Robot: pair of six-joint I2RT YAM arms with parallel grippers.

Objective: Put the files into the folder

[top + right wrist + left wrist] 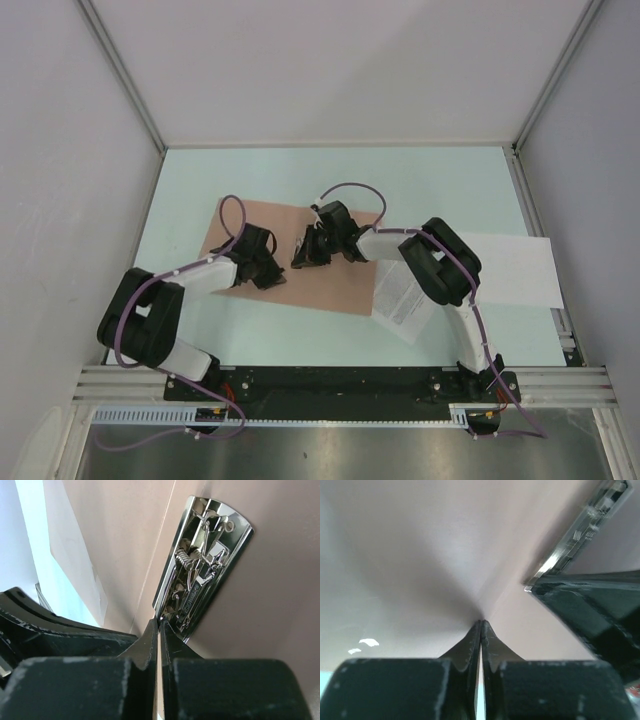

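From the arm bases [340, 385] at six o'clock, the left gripper [268, 265] and the right gripper [303, 255] reach onto the folder [330, 288]. Each has its fingertips pressed together against the card, probably to pin it or work its cover by the metal clip [200, 570]. I cannot tell whether any card is nipped. The files lie outside the folder at its four o'clock: the printed sheet [403, 300], then the plain sheet [520, 268]. The pale mint table [250, 170] meets grey walls [340, 70] at twelve.
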